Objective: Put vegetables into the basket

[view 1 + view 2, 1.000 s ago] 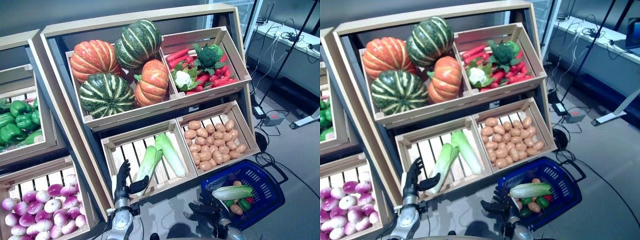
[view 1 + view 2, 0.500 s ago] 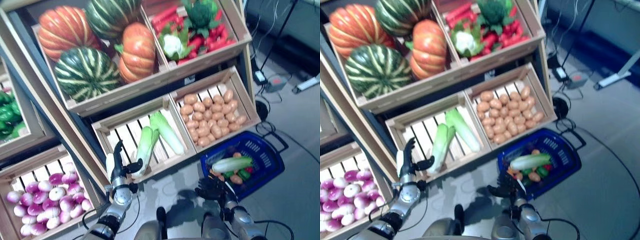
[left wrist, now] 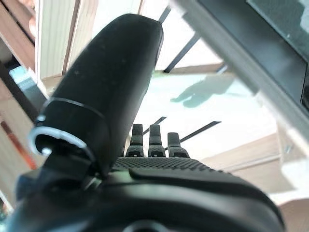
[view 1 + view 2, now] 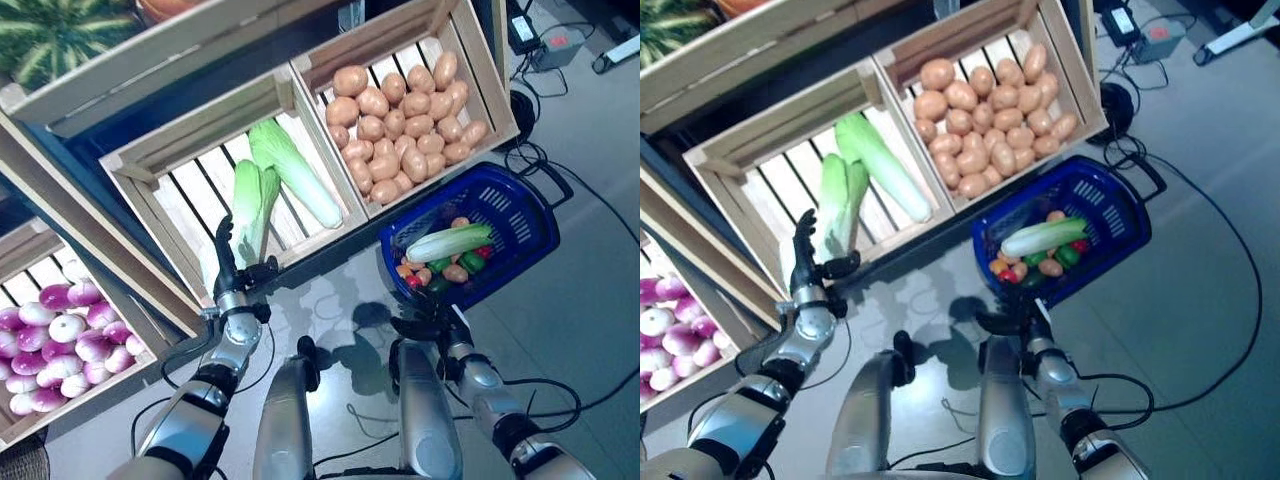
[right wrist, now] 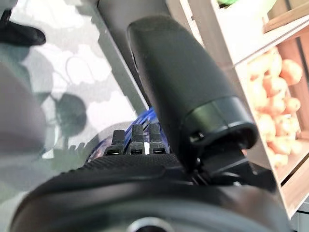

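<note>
Inside the slatted crate (image 4: pixel 160 165) lie two napa cabbages (image 4: pixel 270 185), and a third rests in the blue basket (image 4: pixel 520 215) on the floor, atop small vegetables; potatoes (image 4: pixel 400 105) fill the neighbouring crate. At the crate's front edge the left hand (image 4: pixel 228 270) stands spread and empty, likely poised to take another cabbage; the right hand (image 4: pixel 432 325) hangs relaxed, empty, beside the basket. Since a second ago the camera has tipped downward, pumpkins leaving view; both hands have moved lower.

Two silver-grey segmented arms are ending in a dark left hand (image 4: pixel 228 283) and right hand (image 4: pixel 432 328). Black fingers (image 3: pixel 149 140) are showing ribbed tips.
</note>
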{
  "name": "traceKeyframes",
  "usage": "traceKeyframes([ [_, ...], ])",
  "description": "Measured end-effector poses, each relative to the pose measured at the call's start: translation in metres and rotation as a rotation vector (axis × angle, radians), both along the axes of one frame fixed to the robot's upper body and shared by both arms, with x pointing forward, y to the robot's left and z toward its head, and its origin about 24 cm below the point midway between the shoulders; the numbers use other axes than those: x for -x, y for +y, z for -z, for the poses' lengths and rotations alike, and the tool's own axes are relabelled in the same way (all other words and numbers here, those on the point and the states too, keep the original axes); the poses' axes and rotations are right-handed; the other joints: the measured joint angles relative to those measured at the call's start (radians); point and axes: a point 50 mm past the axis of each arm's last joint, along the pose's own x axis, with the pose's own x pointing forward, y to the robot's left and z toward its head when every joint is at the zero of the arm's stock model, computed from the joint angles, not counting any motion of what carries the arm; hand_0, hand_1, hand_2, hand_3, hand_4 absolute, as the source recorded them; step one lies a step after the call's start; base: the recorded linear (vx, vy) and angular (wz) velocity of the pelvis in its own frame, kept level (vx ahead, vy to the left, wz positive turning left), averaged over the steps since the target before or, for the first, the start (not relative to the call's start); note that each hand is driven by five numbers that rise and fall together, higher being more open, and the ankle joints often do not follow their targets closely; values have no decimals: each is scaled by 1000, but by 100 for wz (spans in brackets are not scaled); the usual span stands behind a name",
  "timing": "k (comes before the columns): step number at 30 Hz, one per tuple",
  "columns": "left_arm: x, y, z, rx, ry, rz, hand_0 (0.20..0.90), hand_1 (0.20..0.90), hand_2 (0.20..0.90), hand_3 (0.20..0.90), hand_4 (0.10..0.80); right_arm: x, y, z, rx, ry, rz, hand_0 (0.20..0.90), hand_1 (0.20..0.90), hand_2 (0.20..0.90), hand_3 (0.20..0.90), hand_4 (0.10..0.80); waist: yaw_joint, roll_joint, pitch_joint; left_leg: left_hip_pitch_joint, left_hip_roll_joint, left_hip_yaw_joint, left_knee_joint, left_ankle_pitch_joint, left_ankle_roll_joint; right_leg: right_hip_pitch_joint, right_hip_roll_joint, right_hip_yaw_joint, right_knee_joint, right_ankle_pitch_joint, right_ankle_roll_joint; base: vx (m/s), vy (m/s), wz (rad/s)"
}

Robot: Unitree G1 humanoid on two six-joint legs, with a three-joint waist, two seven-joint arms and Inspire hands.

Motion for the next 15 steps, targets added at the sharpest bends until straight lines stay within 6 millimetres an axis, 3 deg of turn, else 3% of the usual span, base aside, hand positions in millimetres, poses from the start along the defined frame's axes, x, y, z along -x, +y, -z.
traceKeyframes([
  [3,-4,14,-10,-2,-4,-10,900,900,900,900,800,-3,2,-5,-9,-25,-5,900,900,900,900,800,-9,-20,12,-65,13,-15,82,-26,-9,-57,8,-1,68,-20,-9,44,21,-2],
  [12,-17,42,-36,104,-38,-96,900,900,900,900,800,-14,3,-24,-74,-99,25,900,900,900,900,800,-24,-19,21,-204,13,-42,198,-47,-10,-185,12,3,166,-31,-15,-2,15,0],
  [15,-21,53,-48,128,-58,-157,900,900,900,900,800,-18,3,-34,-73,-143,7,900,900,900,900,800,-27,-16,24,-247,13,-56,312,-119,-7,-230,7,0,214,-32,-13,15,30,-10],
])
